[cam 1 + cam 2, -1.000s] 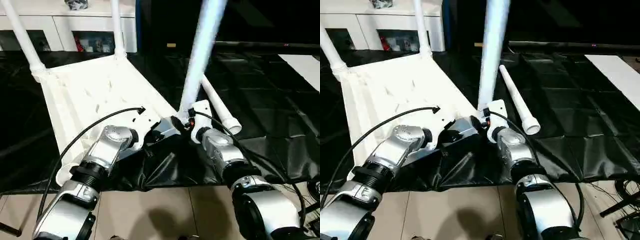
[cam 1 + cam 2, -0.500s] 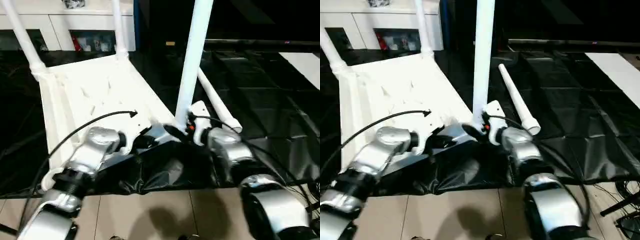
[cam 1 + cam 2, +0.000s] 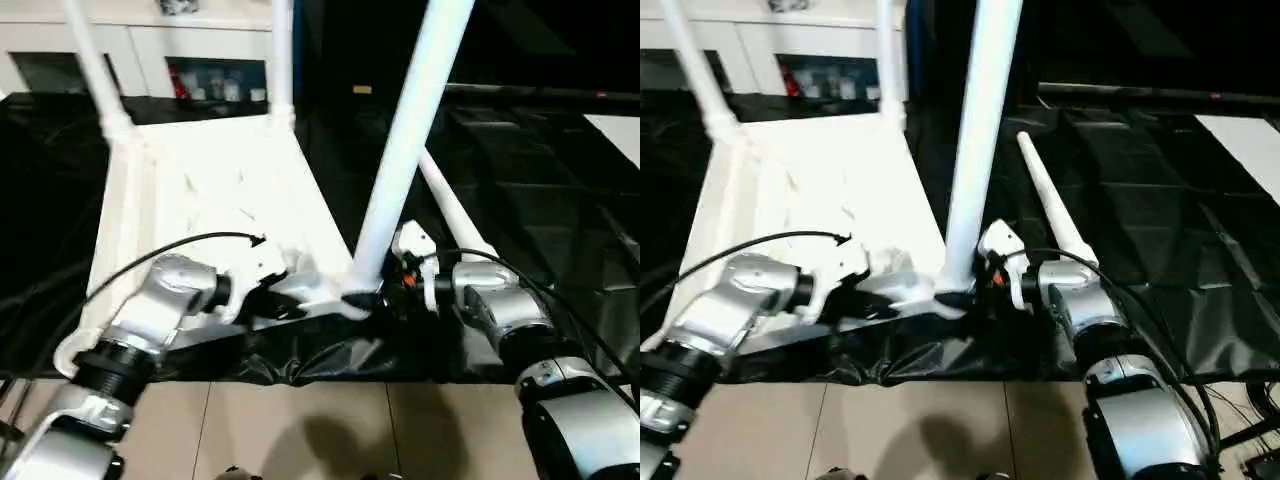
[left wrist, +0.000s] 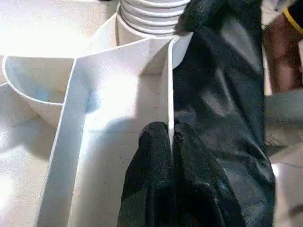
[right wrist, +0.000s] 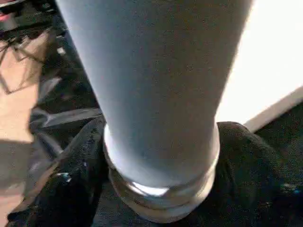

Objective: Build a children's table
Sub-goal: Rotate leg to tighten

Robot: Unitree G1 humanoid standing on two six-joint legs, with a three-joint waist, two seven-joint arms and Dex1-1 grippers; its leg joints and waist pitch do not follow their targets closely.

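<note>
Plastic, light and slick: upturned children's table lies on black sheeting. Left gripper pinches its rim; right gripper hugs the leg low, best hold.

The children's table is smooth, faintly glossy white plastic (legs included); beneath it lies a crinkled, shiny black sheet; the forearms look brushed silver metal.

I see a black plastic sheet spread over a raised work table, wrinkled at its near edge, below which beige floor tiles begin. Along the far side stands a white cabinet with glass doors, coloured items behind them. Cables lie at the right.
</note>
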